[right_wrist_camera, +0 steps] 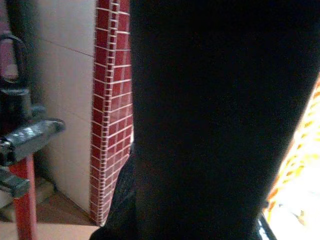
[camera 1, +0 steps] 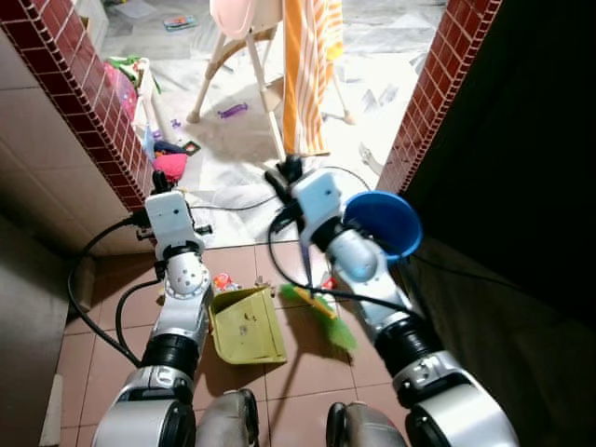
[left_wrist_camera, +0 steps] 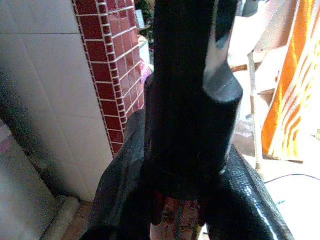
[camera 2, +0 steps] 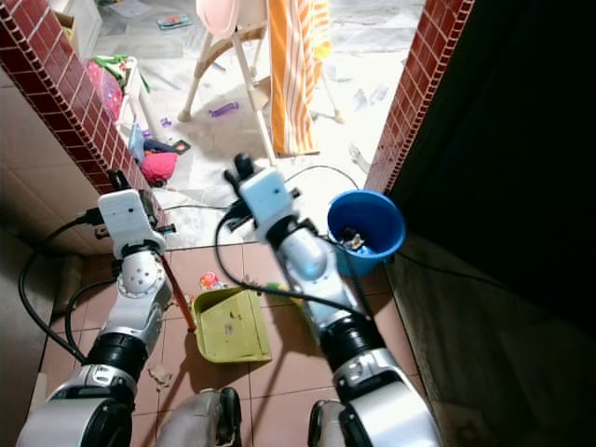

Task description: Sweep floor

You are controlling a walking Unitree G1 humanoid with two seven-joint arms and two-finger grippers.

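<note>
Broom (camera 1: pixel 321 312) with green bristles lies low over the brown floor tiles (camera 1: pixel 307 372), near the middle of the head view, its head angled toward the yellow-green dustpan (camera 1: pixel 247 324) just beside it at nine o'clock. By the look of it the broom is light, stiff along the handle and springy at the bristles; I judge the handle's upper part the best place to grip, since a low grip would cost reach. The dustpan looks like thin, light plastic that would slide easily on tile, and its red handle (camera 2: pixel 180 300) rises toward the left gripper (camera 1: pixel 158 180). The left gripper is closed on the dustpan's handle, the right gripper on the broom's.

The pan holds only a few specks. A small colourful scrap (camera 1: pixel 222 281) lies at its eleven o'clock. At the broom's two o'clock a blue bucket (camera 2: pixel 367 228) holds some dark and pale rubbish.
</note>
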